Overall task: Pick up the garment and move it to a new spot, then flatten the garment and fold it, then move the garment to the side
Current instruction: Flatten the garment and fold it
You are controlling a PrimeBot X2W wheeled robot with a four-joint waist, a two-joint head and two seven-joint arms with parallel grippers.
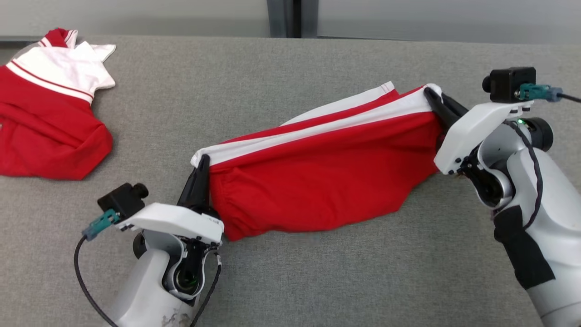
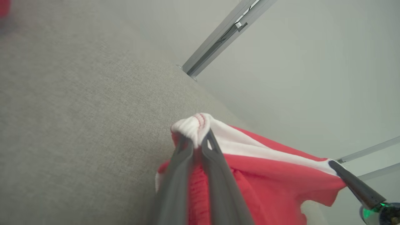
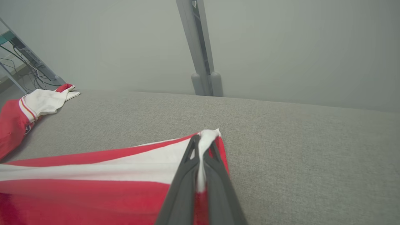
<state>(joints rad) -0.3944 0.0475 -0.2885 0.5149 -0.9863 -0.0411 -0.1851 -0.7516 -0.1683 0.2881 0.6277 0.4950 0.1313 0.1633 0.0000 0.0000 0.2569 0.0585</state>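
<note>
— Where are the red shorts [image 1: 317, 181] sitting?
— They're hanging stretched over the middle of the grey counter [image 1: 317, 281]. The left fingers [image 1: 197, 181] are pinching one white-striped corner and the right fingers [image 1: 442, 106] are pinching the other, with the lower edge seemingly brushing the surface.
— How far along?
— About midway, I'm judging: the pickup and flattening are done, folding is under way, while moving aside is waiting. Another red-and-white garment [image 1: 50, 122] is lying far left.

Grey cloth tbl [image 1: 317, 281], pale wall [image 3: 297, 47].
</note>
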